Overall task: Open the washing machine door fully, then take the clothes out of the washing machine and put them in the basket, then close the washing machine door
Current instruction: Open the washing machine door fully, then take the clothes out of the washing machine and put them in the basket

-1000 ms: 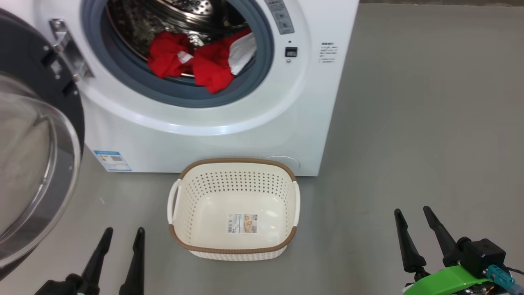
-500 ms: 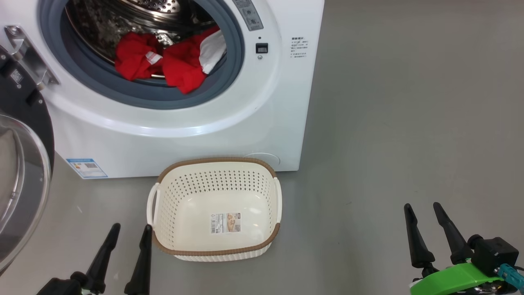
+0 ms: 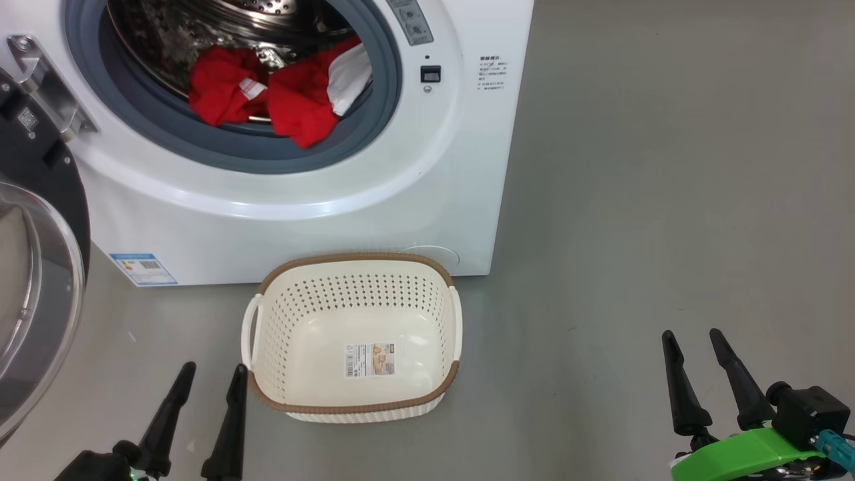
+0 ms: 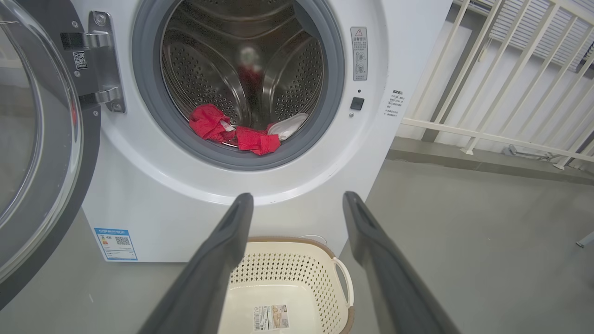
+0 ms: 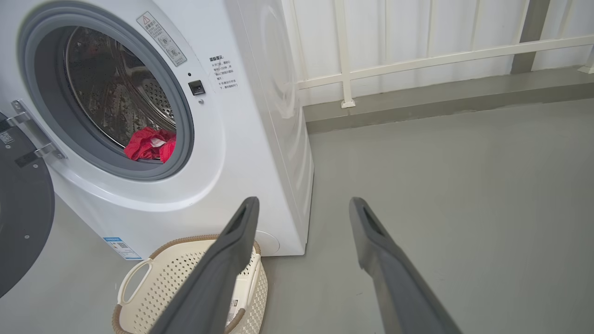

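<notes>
the bright red soft clothes [image 3: 267,100] lie bunched at the front lip of the perforated steel drum [image 4: 199,74], ahead of and above the left gripper [image 3: 214,369] and nearer to it than to the right gripper [image 3: 691,334]; both are spread and empty.

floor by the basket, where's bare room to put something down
Widest bare floor: right of the washing machine and basket. A narrower strip lies between the basket's left handle and the open door. Crowded: the basket sits close against the machine's front.
</notes>
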You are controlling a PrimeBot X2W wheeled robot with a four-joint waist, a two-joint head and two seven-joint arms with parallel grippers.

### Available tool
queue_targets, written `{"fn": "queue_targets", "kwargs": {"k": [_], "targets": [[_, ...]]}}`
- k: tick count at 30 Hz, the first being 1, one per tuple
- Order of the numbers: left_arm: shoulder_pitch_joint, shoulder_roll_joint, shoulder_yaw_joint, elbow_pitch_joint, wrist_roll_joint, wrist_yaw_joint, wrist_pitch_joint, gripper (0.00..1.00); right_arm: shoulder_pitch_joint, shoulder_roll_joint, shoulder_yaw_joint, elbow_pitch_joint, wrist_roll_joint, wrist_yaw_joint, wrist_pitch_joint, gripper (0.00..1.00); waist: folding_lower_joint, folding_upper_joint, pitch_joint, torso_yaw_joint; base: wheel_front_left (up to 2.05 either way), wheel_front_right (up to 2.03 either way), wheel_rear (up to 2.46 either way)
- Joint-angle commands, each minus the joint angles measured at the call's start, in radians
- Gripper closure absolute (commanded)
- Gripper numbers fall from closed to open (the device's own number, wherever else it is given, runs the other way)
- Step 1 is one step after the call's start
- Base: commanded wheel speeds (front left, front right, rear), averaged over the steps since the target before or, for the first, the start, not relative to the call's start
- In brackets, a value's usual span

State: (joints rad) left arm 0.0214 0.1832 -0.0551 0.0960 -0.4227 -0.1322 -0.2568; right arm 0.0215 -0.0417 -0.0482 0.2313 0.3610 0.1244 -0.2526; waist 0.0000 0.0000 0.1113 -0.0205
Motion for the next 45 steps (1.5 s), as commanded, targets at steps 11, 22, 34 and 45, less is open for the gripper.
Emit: {"fn": "queue_targets", "kwargs": {"k": [11, 22, 34, 45], "targets": [[-0.053, 0.04, 0.009, -0.024, -0.037, 0.002, -0.005, 0.0, -0.021, -0.009, 0.026, -0.025, 0.003, 0.006, -0.009, 0.0, 0.0, 0.0, 0.012, 0.002, 0.35, -0.39, 0.04], [-0.074, 0.049, 0.004, -0.019, -0.046, 0.002, -0.005, 0.0, -0.034, -0.009, 0.039, -0.023, 0.01, 0.006, -0.009, 0.0, 0.0, 0.0, 0.03, 0.004, 1.52, -1.57, 0.04], [-0.09, 0.045, 0.018, -0.004, -0.031, 0.002, -0.005, 0.0, -0.044, -0.009, 0.044, -0.024, 0.018, 0.006, -0.009, 0.0, 0.0, 0.0, 0.051, 0.007, 0.98, -0.98, 0.0], [-0.137, 0.04, -0.009, 0.059, -0.043, 0.002, -0.005, 0.0, -0.053, -0.009, 0.053, -0.025, 0.022, 0.006, -0.009, 0.0, 0.0, 0.0, 0.08, 0.009, 0.01, -0.01, 0.0]]}}
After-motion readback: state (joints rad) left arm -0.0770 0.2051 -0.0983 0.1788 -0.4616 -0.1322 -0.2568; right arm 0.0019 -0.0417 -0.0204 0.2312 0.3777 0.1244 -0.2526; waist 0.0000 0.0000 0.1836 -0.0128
